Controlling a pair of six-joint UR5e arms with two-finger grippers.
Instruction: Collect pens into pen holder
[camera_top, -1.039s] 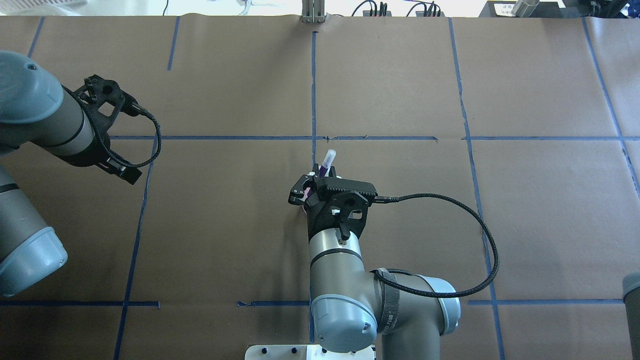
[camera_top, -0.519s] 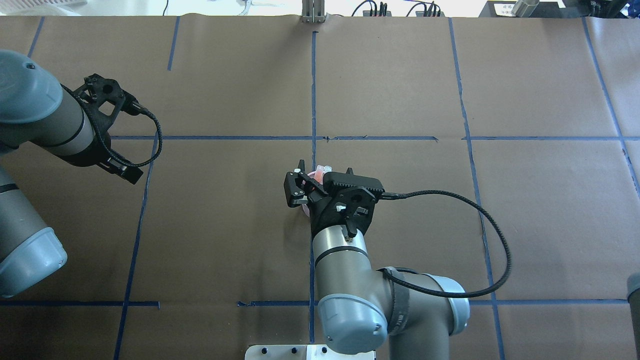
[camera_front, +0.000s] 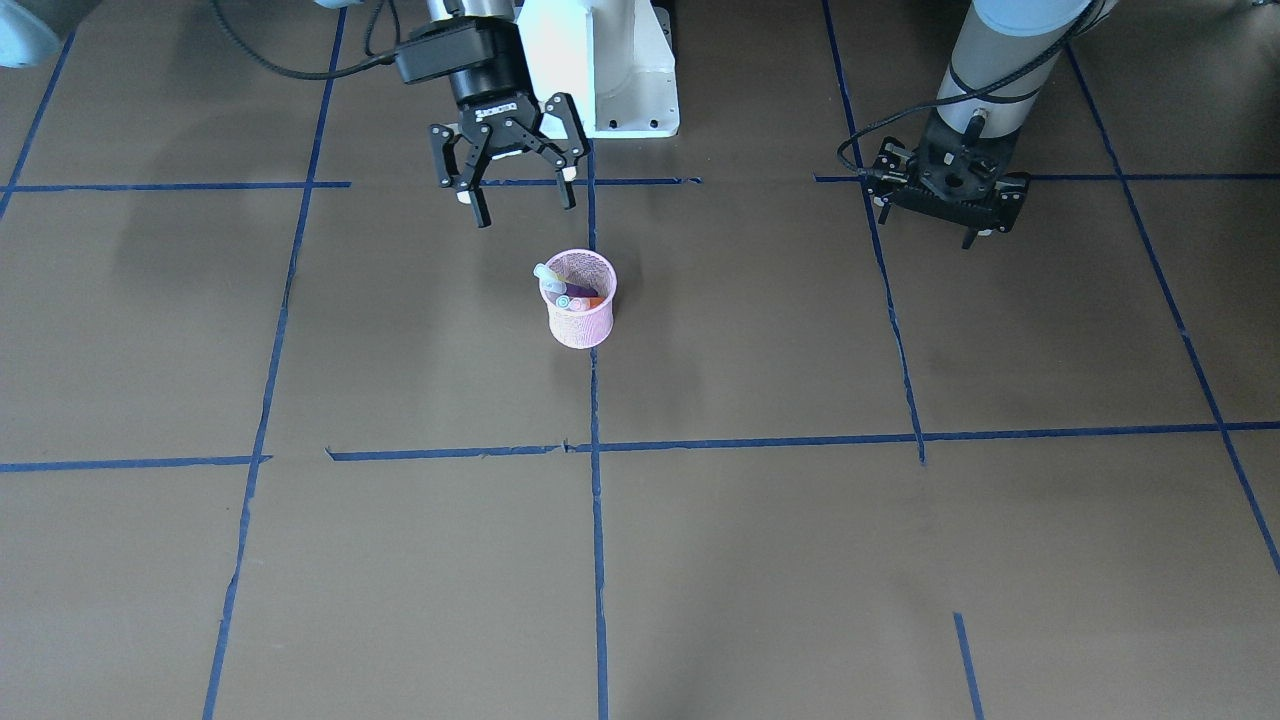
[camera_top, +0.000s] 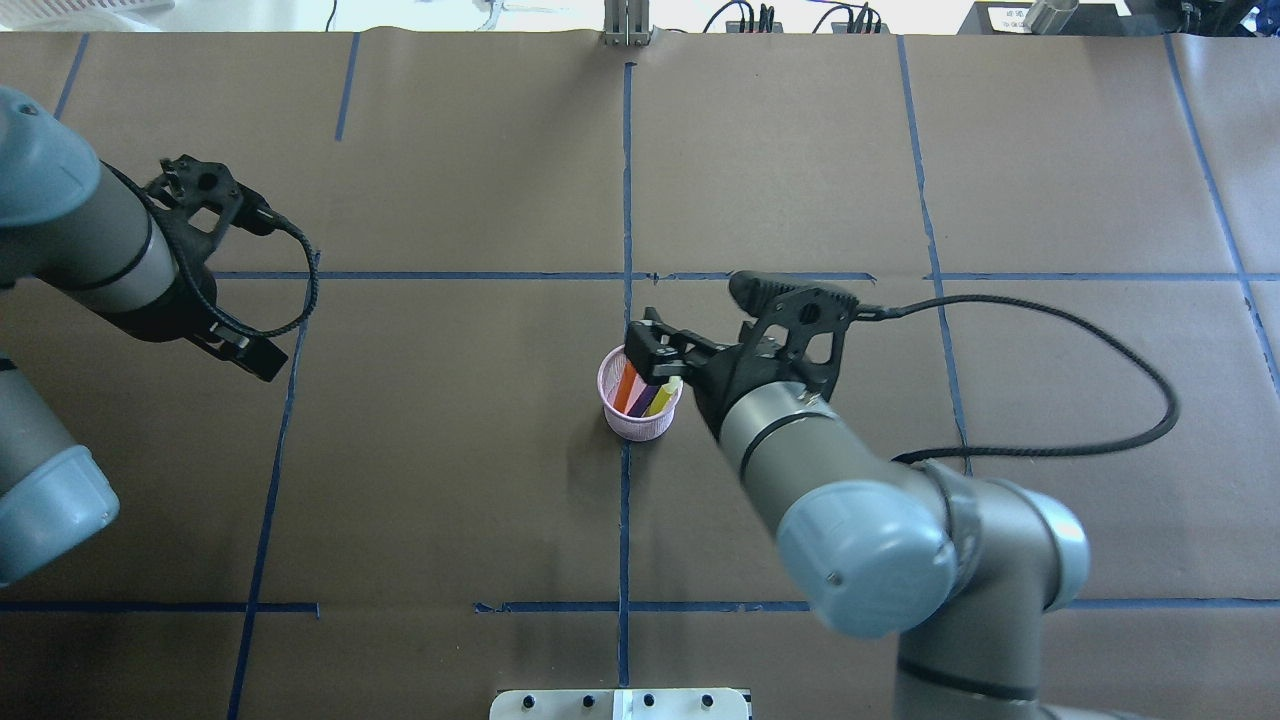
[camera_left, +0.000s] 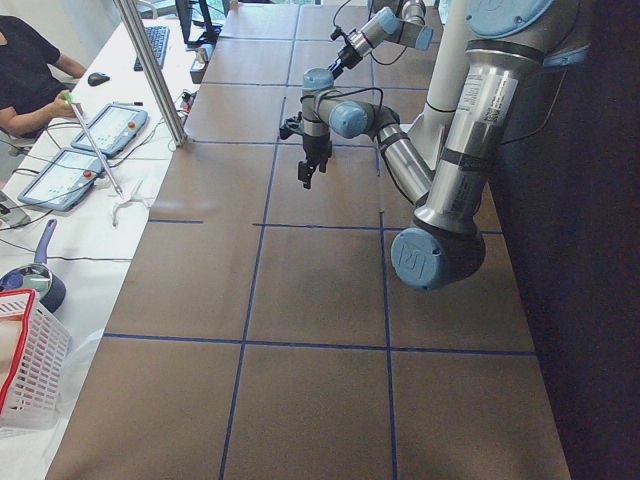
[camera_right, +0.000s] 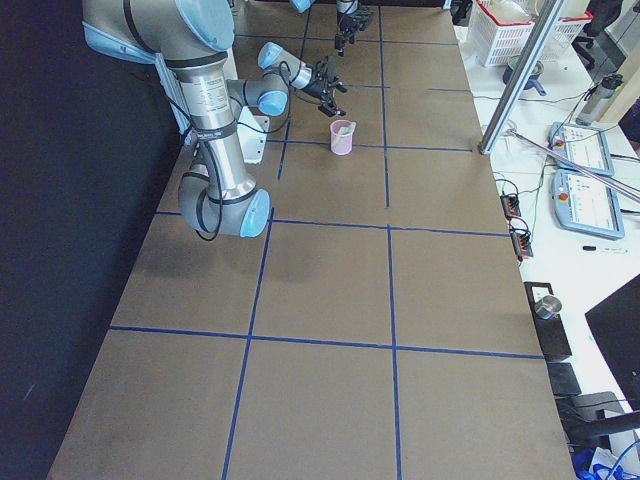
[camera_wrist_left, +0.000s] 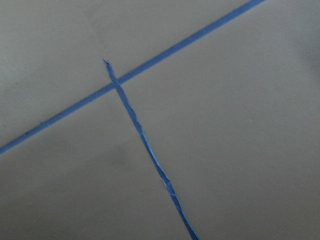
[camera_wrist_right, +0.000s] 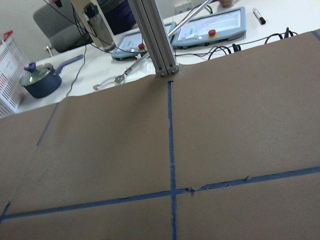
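Your right gripper has let go of the purple pen and drawn back toward the white robot base. Its fingers now stand spread and empty, just beside the pink mesh pen holder. All three pens, orange, purple and yellow, lean inside it, on the centre tape line. The left gripper hangs well apart, and it is spread open

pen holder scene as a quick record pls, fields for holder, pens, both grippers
pen holder: pink mesh cup, upright on the table, on a blue tape line
pens: orange, purple and a third, all standing inside the holder, pale caps up
right gripper: open, empty, raised on the robot's side of the holder
left gripper: far from the holder, open
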